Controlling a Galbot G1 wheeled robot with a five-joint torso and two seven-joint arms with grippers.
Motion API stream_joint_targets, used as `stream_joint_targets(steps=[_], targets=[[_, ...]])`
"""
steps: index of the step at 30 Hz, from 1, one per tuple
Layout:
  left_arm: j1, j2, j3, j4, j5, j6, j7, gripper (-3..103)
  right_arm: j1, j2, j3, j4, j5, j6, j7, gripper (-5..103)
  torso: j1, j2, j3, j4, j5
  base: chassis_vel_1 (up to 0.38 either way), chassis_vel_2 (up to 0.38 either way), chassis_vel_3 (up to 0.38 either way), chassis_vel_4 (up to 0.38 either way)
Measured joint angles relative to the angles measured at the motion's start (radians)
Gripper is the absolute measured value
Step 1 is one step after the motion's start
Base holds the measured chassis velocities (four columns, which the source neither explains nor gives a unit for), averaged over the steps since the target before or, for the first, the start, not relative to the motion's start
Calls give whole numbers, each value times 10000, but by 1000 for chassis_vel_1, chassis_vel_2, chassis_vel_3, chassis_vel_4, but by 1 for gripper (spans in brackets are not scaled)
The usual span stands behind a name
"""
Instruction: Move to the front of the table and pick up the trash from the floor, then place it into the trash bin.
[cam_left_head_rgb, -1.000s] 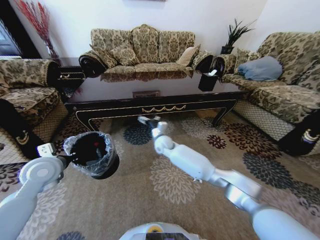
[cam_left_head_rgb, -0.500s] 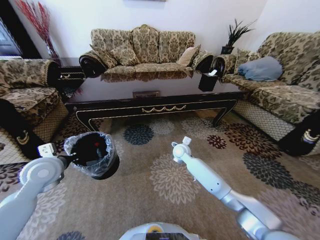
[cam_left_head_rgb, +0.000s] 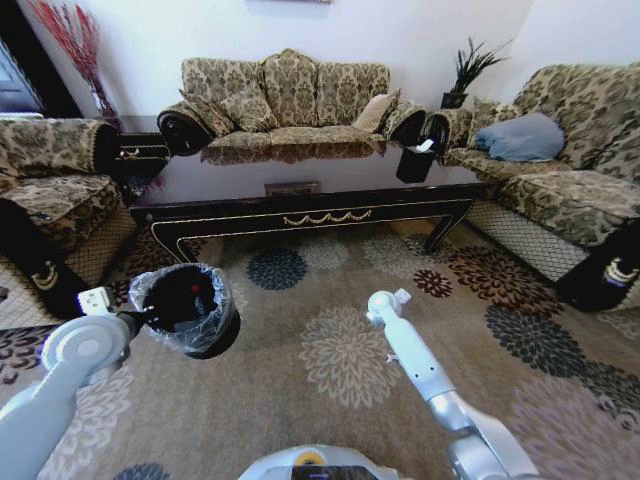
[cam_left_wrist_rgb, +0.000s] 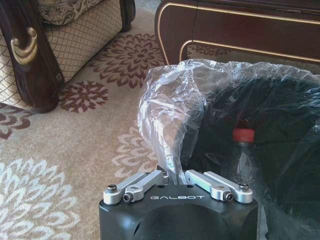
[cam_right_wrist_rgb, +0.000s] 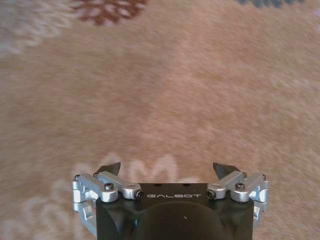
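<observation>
Trash bin (cam_left_head_rgb: 185, 308) hangs from the left tool (cam_left_wrist_rgb: 172, 175), clamped on its bag-lined rim, a red-capped bottle (cam_left_wrist_rgb: 243, 150) inside. Right tool (cam_right_wrist_rgb: 169, 172) hovers over carpet (cam_left_head_rgb: 330, 350), fingers apart, empty.

My head cam looks forward-down over carpet (cam_left_head_rgb: 300, 400) toward the table (cam_left_head_rgb: 300, 215). Left wrist cam sits tight against the trash bin (cam_left_wrist_rgb: 280, 150), which both share. Right wrist cam faces carpet, close.

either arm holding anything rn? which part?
Left end effector grips the trash bin by its bag-lined rim. Right end effector is open, empty above the carpet.
</observation>
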Motion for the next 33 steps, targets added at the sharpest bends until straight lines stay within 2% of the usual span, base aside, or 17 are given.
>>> stream_joint_targets(steps=[5,12,21,33], targets=[[76,-6,-6,-75,9,-4,-10,2,-186,180,768,-73,66,120,135,100,0,0,-1,0,-1,0,0,0,0],[157,-7,-61,-182,14,-5,-73,2,-299,388,1249,-326,128,211,26,100,0,0,-1,0,-1,0,0,0,0],[374,0,-167,-316,5,-5,-198,2,-480,558,1774,-1336,-63,413,-920,100,2,0,-1,-1,-1,0,0,0,0],[395,-23,-110,-391,1,-12,-301,2,-616,611,1964,-1828,-52,581,-1557,100,2,0,-1,0,-1,0,0,0,0]])
